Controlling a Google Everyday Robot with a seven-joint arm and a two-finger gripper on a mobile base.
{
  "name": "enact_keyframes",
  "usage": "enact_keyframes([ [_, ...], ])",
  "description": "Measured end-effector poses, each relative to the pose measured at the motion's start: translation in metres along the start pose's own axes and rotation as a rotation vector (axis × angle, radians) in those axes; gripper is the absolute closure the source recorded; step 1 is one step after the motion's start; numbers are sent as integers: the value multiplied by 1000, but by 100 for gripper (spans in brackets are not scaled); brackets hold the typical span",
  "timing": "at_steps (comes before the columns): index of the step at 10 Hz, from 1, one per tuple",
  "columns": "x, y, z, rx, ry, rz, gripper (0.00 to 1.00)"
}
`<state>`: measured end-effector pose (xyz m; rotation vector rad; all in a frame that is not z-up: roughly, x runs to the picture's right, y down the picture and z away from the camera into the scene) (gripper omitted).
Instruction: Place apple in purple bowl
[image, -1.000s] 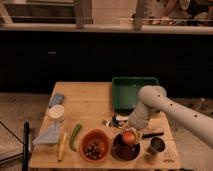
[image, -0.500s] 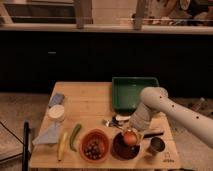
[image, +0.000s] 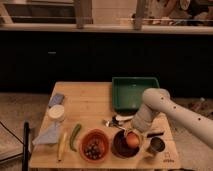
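Note:
The orange-red apple (image: 132, 140) is inside the dark purple bowl (image: 119, 148) near the table's front edge, right of centre. My gripper (image: 131, 133) is directly above the apple at the bowl's upper right rim and comes down from the white arm (image: 159, 105) on the right. The gripper touches or nearly touches the top of the apple and hides part of it.
A green tray (image: 135, 92) stands at the back right. An orange bowl of dark fruit (image: 94, 146), a green vegetable (image: 75, 136) and a banana (image: 61, 145) lie left of the purple bowl. A metal cup (image: 156, 145) stands right of it. A spoon (image: 117, 120) and a white container (image: 56, 112) are on the table.
The gripper has opened wider above the apple, which is still at about the same place in the purple bowl.

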<state>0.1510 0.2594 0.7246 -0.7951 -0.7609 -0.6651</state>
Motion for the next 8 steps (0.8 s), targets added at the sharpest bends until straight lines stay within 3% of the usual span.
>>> enact_keyframes([
  [1,-2,-3,0,1,2,-6,21],
  [8,-19,-15,-13,10,39,-43,20],
])
